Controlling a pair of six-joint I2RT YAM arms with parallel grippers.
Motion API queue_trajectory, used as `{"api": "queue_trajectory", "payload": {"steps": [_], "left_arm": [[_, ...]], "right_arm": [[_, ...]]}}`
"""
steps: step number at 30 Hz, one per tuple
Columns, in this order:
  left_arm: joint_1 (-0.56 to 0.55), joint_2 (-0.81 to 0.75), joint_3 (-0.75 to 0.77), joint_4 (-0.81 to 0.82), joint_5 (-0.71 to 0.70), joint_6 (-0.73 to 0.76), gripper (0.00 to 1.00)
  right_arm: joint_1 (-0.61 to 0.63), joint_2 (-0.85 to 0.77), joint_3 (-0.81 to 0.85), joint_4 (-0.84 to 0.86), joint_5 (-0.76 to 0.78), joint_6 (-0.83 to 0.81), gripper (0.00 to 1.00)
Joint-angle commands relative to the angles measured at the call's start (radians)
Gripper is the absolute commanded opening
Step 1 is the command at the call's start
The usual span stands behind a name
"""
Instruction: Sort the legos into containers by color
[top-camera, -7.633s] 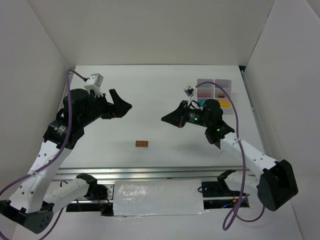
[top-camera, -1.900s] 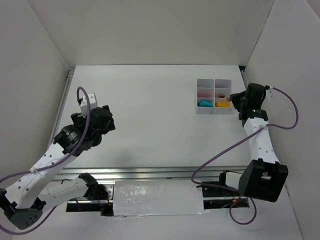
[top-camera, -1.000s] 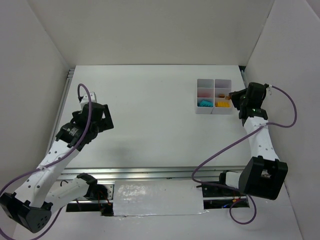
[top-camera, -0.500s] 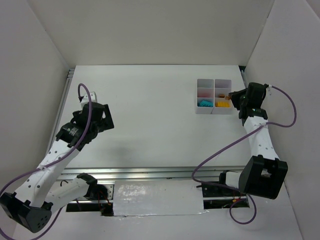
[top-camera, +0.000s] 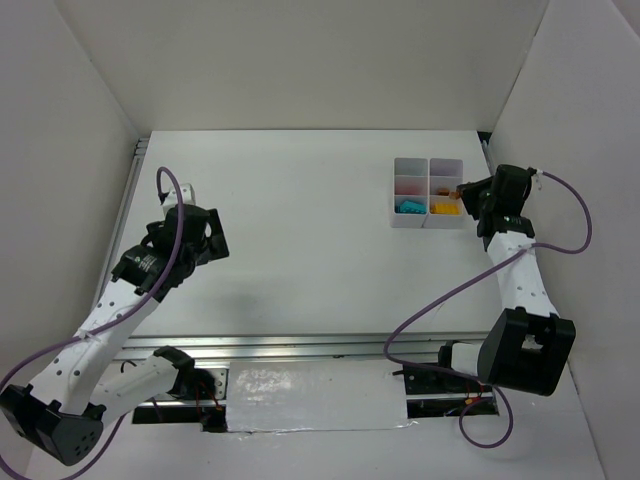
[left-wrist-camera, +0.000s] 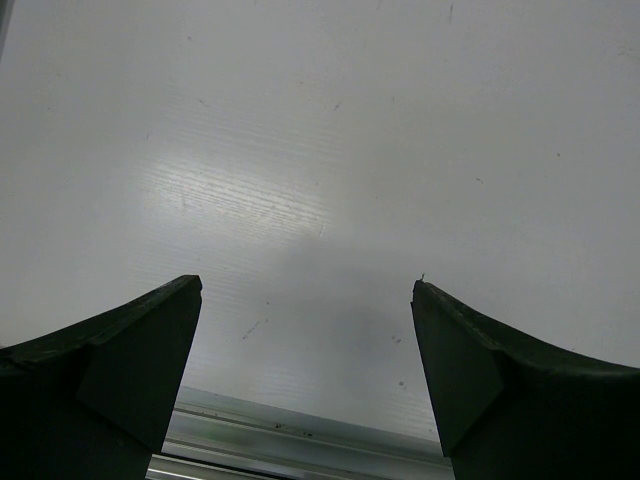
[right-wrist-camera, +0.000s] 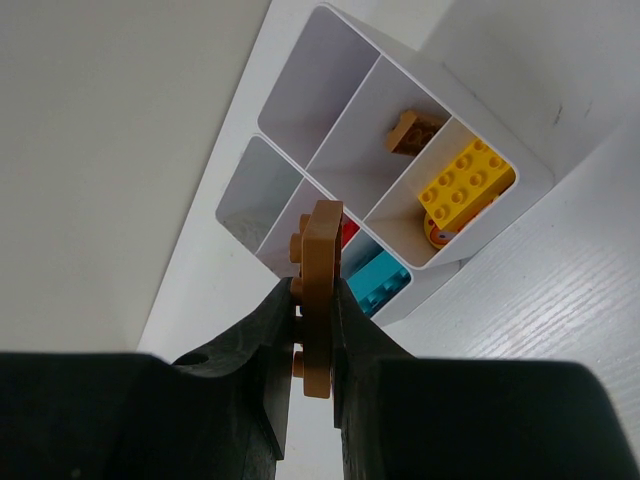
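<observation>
Since the earliest frame, the brick that lay on the open bench is gone from there. Your right arm has swung out to the tray's right side, and your left arm has pulled back to its own side. Over the last second neither arm has shifted.

Your right claw is pinching the brown brick, held on edge with its studs facing sideways. It hangs at the right edge of the tray, level with the middle row. That position looks deliberate. The middle cell on that side already holds a brown piece, so it is probably your target. The on-edge grip gives the brick a narrow profile for dropping between the cell walls.

Your left claw is spread wide over the bare bench with nothing between its fingers. It is parked well away from the tray, so it won't crowd the drop.

The overhead view shows where both arms stand and that no loose brick lies on the bench. At that size, though, the held brick is only a small brown speck at the claw.

The right wrist view shows the grip and the sorting. There is a yellow brick in the nearest cell, a cyan brick beside it and a red piece partly hidden behind the held brick. The two far cells look bare. This view cannot tell you how high the brick sits above the rim.
</observation>
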Motion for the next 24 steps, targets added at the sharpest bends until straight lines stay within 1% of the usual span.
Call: {"api": "queue_trajectory", "payload": {"steps": [1,9,11,13,14,15,16,17,18,20,21,23,24], "left_arm": [[0.007,0.002,-0.001,0.036,0.008,0.019,1.0],[0.007,-0.012,-0.002,0.044,0.02,0.027,0.99],[0.013,-0.013,-0.004,0.053,0.034,0.033,0.99],[0.042,-0.006,-0.004,0.065,0.051,0.039,1.0],[0.062,-0.004,-0.002,0.073,0.088,0.043,0.99],[0.117,0.004,-0.004,0.082,0.117,0.048,1.0],[0.154,0.007,-0.001,0.099,0.154,0.062,0.98],[0.186,0.008,-0.001,0.106,0.21,0.065,0.99],[0.244,0.007,0.002,0.114,0.232,0.057,1.0],[0.292,0.007,0.019,0.149,0.289,0.039,1.0],[0.341,0.019,0.032,0.168,0.328,0.021,0.99],[0.37,0.056,0.088,0.24,0.385,-0.012,0.99],[0.375,0.129,0.125,0.258,0.37,-0.056,0.99]], "right_arm": [[-0.007,0.011,-0.001,0.046,0.016,0.012,0.0],[-0.007,0.06,0.029,0.043,0.051,0.044,0.0],[-0.005,0.058,0.025,0.039,0.062,0.05,0.0],[-0.007,0.046,0.005,0.069,0.052,0.045,0.0],[-0.008,0.041,0.002,0.078,0.032,0.041,0.0],[-0.007,0.04,0.0,0.097,0.027,0.038,0.0],[-0.007,0.04,0.003,0.1,0.027,0.038,0.0],[-0.008,0.041,0.017,0.097,0.006,0.038,0.0],[-0.008,0.044,0.026,0.091,0.001,0.038,0.0],[-0.007,0.063,0.058,0.074,-0.025,0.025,0.0],[-0.007,0.066,0.065,0.069,-0.037,0.024,0.0],[-0.005,0.063,0.048,0.092,-0.083,0.022,0.0],[-0.007,0.058,0.036,0.097,-0.114,0.022,0.0]]}}
